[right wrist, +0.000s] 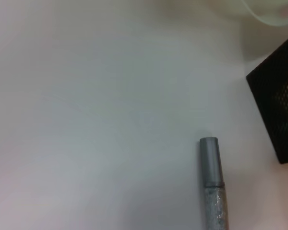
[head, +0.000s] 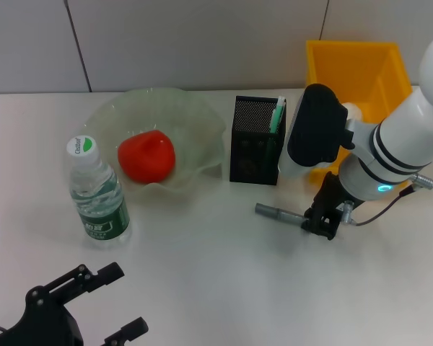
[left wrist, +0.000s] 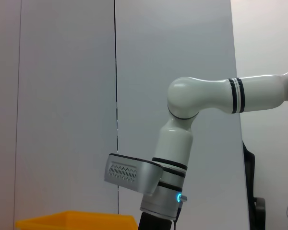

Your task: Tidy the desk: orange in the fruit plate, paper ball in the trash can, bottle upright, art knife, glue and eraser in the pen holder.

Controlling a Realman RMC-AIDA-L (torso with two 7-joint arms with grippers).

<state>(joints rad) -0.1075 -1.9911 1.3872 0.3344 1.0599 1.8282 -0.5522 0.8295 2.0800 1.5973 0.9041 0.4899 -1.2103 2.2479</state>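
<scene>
Gripping one end of the grey art knife (head: pixel 278 212), the right tool (head: pixel 319 220) sits low on the white surface (head: pixel 216 288), fingers clamped on the knife's near end. The knife lies flat, its free end pointing away from the tool toward the robot's left. In the right wrist view the knife barrel (right wrist: pixel 212 182) lies on the bare surface with the corner of the black mesh pen holder (right wrist: pixel 278 115) just beside it.

Pen holder (head: pixel 256 140) stands just behind that tool, upright, with a green-and-white pen-like item (head: pixel 277 115) sticking out of it. Yellow trash can (head: pixel 357 68) is behind the right arm, at the back edge of the surface.

Further left of the right tool: clear fruit plate (head: pixel 195 122) with the red-orange fruit (head: pixel 146 156) already resting in it, just beside the pen holder. Water bottle (head: pixel 97 194) stands upright, near the plate's front-left rim.

Left tool (head: pixel 86 303) is parked at the near-left corner of the surface, fingers spread, holding nothing, well apart from the bottle. Left wrist view shows only the wall, the right arm (left wrist: pixel 201 96) and a strip of the trash can (left wrist: pixel 77 220).
</scene>
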